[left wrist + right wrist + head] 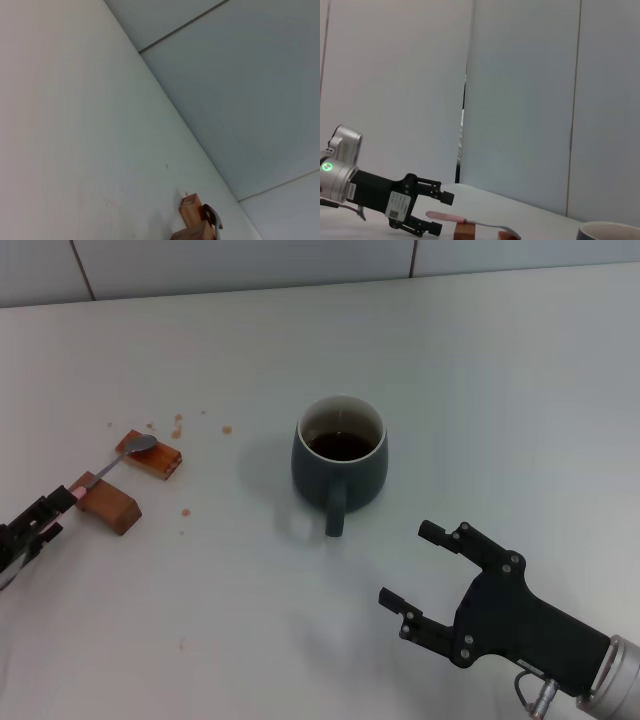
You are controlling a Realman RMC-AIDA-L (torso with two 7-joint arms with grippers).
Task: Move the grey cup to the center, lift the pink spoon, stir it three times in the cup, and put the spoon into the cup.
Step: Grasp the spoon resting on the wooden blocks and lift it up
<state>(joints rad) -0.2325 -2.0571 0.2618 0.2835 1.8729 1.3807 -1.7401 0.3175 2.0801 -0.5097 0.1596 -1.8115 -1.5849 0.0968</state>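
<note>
- Reaching in from the left edge of the head view, the robot's black left hand (45, 512) sits low at the tip of the spoon's handle; the right wrist view shows its fingers (442, 197) spread with the pink handle passing between them, not yet pinched.
- Resting just beyond that hand, the slim pink-handled spoon with a silver metal bowl (112, 463) bridges two brown rectangular wooden blocks (110, 507), its bowl on the farther block and its handle end over the nearer one, so it is held up off the white tabletop (500, 370).
- A few small brown spots (177, 425) are scattered near the blocks.
- The spoon looks light, stiff and thin; the smooth handle could slip or pivot, so I would take hold on the pink handle close to its end, where the gap beneath gives the fingers room.
- Farther right, the dark slate-grey ceramic mug with a pale inner wall (340, 462) stands upright about mid-tabletop, holding dark brown liquid, its single handle pointing toward the robot.
- The mug is likely heavy, hard and breakable, and the liquid could slosh.
- At the lower right, the black right hand (415, 570) hovers near the mug without touching it, fingers spread wide and holding nothing.
</note>
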